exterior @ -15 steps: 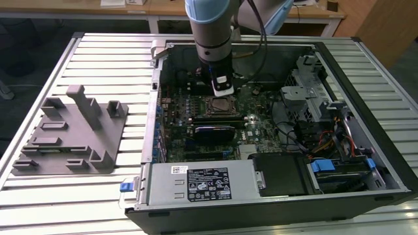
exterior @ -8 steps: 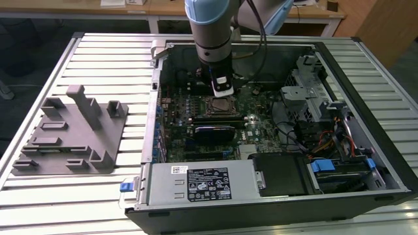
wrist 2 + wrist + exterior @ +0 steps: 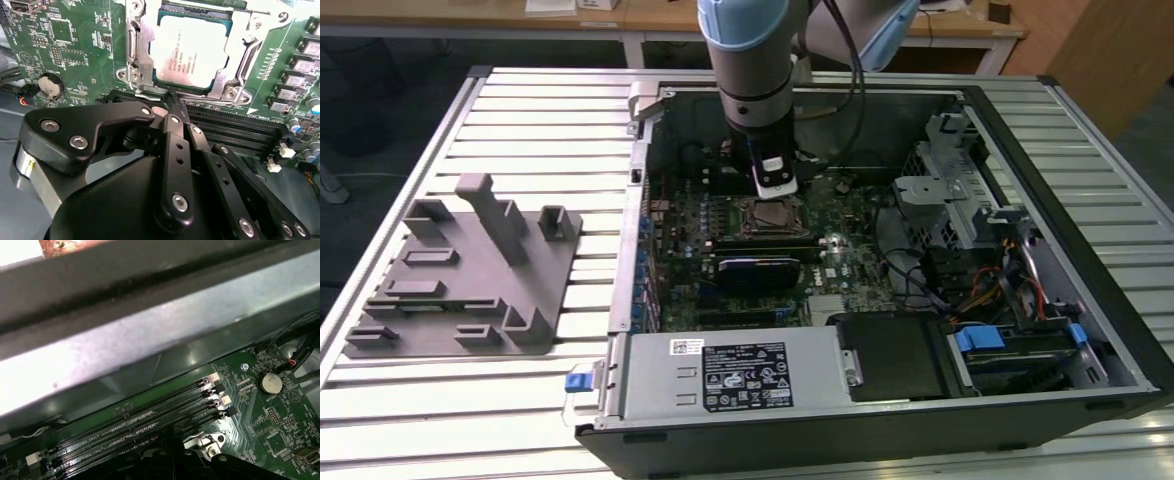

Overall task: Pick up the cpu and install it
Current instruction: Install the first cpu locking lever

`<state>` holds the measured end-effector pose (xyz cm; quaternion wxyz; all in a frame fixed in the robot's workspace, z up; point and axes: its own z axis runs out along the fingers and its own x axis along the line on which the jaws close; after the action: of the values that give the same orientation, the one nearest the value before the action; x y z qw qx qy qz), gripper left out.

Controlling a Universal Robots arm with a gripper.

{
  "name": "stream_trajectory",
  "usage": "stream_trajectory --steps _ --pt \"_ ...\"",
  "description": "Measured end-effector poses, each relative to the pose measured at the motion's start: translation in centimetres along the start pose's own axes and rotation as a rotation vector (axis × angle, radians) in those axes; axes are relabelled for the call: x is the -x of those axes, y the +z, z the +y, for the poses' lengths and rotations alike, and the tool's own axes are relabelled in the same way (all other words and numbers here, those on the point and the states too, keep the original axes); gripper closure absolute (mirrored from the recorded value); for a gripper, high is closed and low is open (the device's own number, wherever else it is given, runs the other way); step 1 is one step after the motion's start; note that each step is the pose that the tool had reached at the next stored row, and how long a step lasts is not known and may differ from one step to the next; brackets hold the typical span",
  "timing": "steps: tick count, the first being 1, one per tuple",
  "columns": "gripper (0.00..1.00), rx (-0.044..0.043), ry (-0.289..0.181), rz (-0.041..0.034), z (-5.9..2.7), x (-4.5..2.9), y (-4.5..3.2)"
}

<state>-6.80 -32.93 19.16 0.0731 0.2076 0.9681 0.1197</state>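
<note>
Sitting in the socket frame (image 3: pixel 137 60) inside the open computer case (image 3: pixel 1014 120), the cpu (image 3: pixel 192 47) lies flat, fingers (image 3: pixel 172 107) pinched together, holding nothing

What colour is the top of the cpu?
Shiny silver-white, with small dark print. The cpu shows best in the second wrist view, sitting in its socket.

The exterior view looks down from above and in front, well back, over the open black computer case (image 3: pixel 881 250) lying on a slatted metal table (image 3: pixel 400 400). Both wrist views sit close over the green motherboard (image 3: pixel 65 45), facing opposite ways; they share the black memory slots (image 3: pixel 150 422) and a round silver coin battery (image 3: pixel 50 86).
</note>
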Motion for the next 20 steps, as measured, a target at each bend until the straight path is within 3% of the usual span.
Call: stream_trajectory --steps 9,15,20 --pt "0.89 0.0006 0.000 -0.0005 0.20 0.07 -0.69" --pt "0.89 0.0054 -0.005 -0.0209 0.17 0.03 -0.67" --pt "0.89 0.0090 -0.006 -0.0283 0.11 -0.10 -0.67"
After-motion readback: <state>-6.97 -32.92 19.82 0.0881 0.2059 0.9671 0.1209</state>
